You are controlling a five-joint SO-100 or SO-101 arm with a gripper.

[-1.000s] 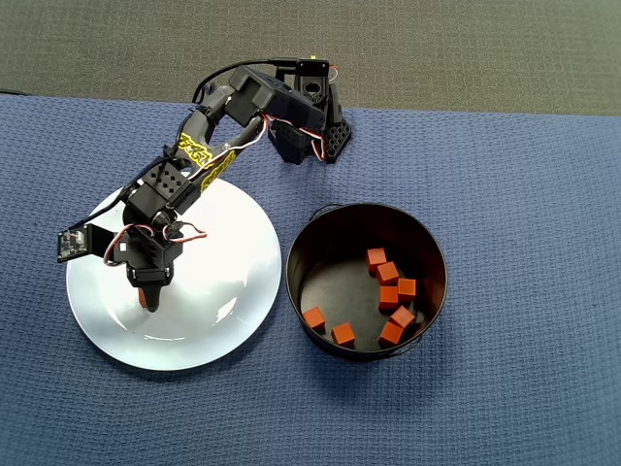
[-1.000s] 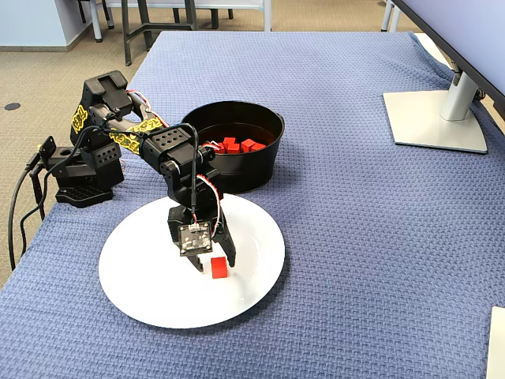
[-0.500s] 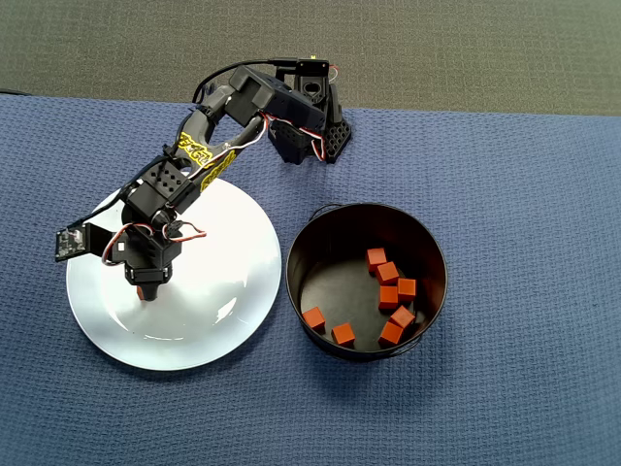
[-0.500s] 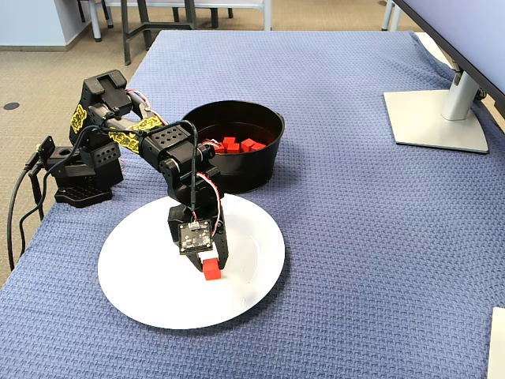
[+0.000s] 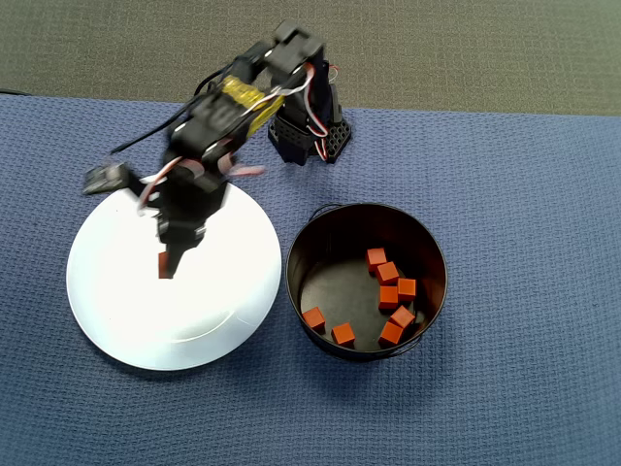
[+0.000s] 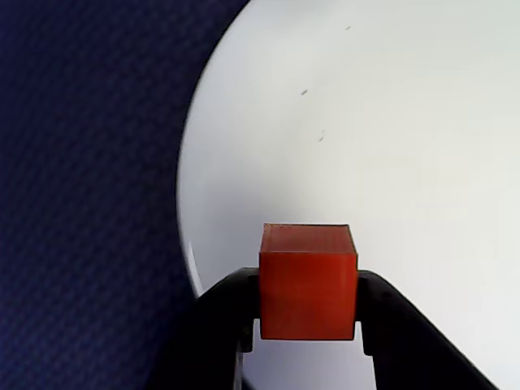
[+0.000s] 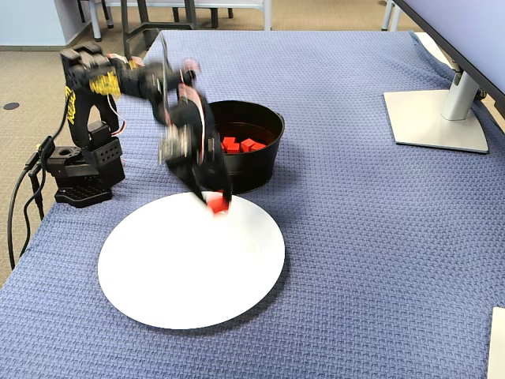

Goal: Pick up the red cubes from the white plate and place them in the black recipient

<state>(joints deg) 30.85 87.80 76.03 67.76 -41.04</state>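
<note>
Your end effector (image 6: 307,337) has a red cube (image 6: 307,280) pinched between its two black fingers (image 6: 223,313), closed just to the cube's width. In the wrist view the cube sits square in the grip, one flat face toward the camera, its top face tipped slightly into sight; being a cube, it has no long axis to speak of. In the fixed view you've got that cube (image 7: 217,204) at the far edge of the white plate (image 7: 158,276), whether it touches the plate or hangs just above it, I can't tell. From overhead, the end effector (image 5: 167,262) points down over the plate's (image 5: 213,320) left half, with only a sliver of red showing at its tip. The plate's surface shows bare apart from that.

Just to the right of the plate in the overhead view, the black recipient (image 5: 427,243) stands upright on the blue-cloth counter (image 5: 524,175), almost touching the plate's rim. Eight red cubes (image 5: 388,273) lie inside it, mostly along its right and near sides, turned at mixed angles.
</note>
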